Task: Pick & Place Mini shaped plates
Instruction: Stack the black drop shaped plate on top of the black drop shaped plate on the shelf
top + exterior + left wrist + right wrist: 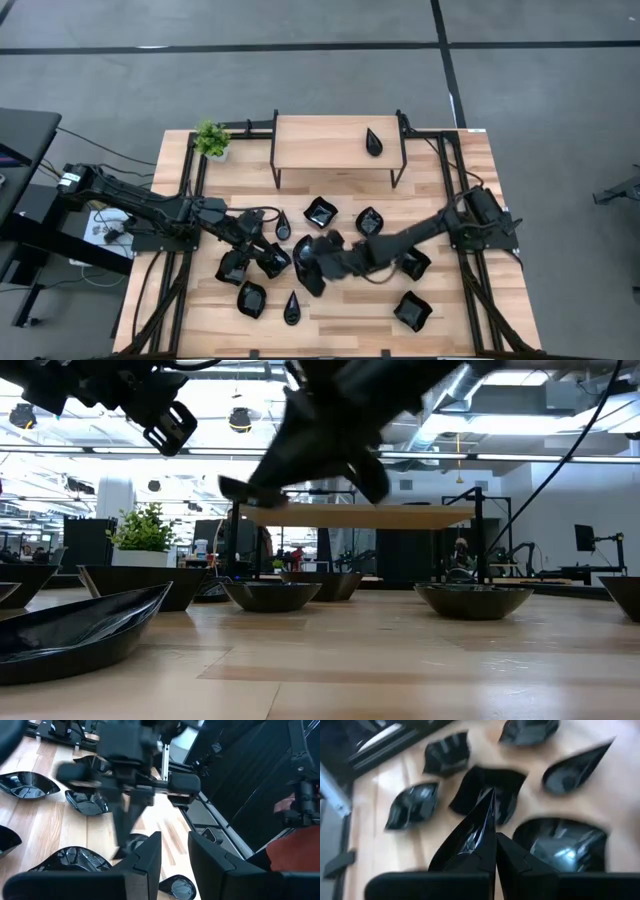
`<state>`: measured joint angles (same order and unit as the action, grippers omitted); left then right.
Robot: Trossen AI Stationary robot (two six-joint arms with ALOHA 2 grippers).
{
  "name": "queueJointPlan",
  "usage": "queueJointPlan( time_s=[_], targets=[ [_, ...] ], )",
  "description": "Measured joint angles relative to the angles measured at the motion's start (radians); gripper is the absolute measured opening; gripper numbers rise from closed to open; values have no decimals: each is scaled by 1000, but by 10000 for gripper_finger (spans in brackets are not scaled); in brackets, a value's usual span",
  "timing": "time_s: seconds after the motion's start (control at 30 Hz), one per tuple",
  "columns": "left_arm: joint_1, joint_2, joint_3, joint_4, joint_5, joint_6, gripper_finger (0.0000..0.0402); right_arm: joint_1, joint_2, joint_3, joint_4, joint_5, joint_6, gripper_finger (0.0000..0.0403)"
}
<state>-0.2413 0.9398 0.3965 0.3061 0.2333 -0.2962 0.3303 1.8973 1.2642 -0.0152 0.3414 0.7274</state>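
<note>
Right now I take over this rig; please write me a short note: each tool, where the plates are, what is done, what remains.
Right tool: shut on a plate, lifted over the table's middle.
Left tool: part open, holding nothing, raised above the plates on the left of the table.
Plates: one teardrop plate on the shelf at the table's far side; about ten more lie scattered on the table in front of the shelf.
Done: one plate placed on the shelf, a second one picked up.
Left: place the held plate, then move the others.
</note>
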Motion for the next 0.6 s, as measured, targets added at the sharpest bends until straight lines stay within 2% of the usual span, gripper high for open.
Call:
queueJointPlan(
  time_s=[0.3, 0.6],
  targets=[
    [0, 0, 0, 2, 0, 0, 97, -142, 0, 208, -307, -1, -118, 0],
    [0, 0, 0, 9, 0, 0, 97, -257, 0, 368, -468, -58, -213, 0]
  ],
)
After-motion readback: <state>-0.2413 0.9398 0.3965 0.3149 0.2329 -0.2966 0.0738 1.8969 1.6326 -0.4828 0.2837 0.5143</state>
